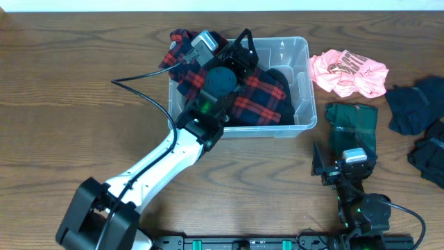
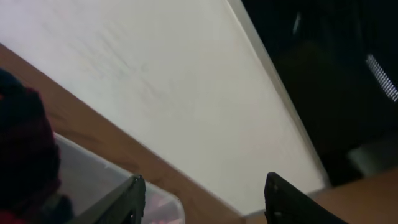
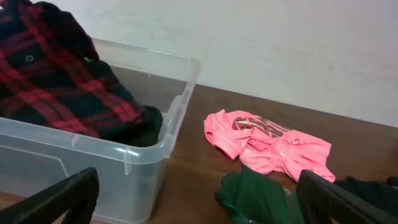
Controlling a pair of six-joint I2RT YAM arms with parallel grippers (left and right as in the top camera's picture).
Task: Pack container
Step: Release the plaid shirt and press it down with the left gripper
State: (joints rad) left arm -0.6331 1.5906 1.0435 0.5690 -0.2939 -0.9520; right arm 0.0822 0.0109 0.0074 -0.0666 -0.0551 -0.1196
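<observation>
Brown wood table (image 1: 69, 76); left gripper (image 2: 204, 183), spread, hangs over the container (image 1: 298, 80), red plaid shirt (image 1: 260, 97) under it; best lift straight up, clear of cloth; right gripper (image 3: 199, 180) spread, empty.

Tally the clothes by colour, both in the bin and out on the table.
Red plaid shirt: 1, in the container
Pink garment: 1, on the table
Green garment: 1, on the table
Dark garments: 2 by the look of it, upper dark piece and lower dark piece, at the table's right edge
Total: 5
</observation>
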